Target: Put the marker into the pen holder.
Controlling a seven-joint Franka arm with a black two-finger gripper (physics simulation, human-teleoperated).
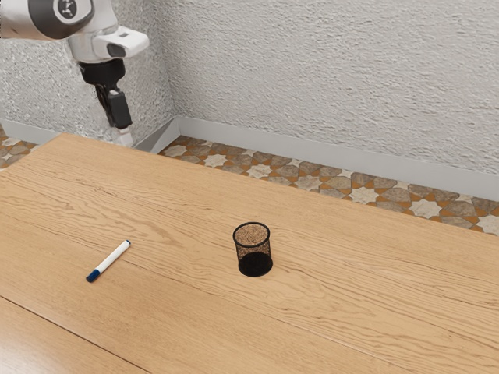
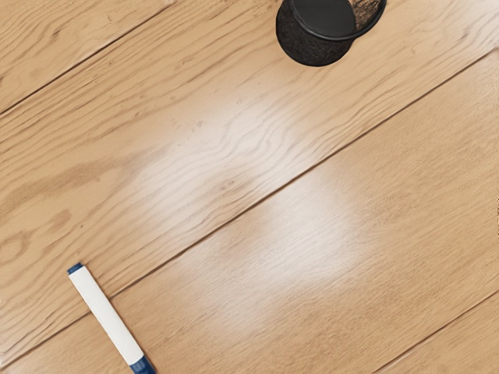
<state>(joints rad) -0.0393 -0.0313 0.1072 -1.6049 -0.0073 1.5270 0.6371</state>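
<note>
Gripper (image 1: 124, 137) well apart fr. 1 marker (image 1: 110, 260) on tbl (image 1: 179, 312).

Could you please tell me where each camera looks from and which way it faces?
Exterior view: at the side of the arm, looking down across the table; the arm and gripper show at its upper left.
Wrist view: at the arm's end, looking down at the table.
Shared: the marker and the pen holder.
</note>
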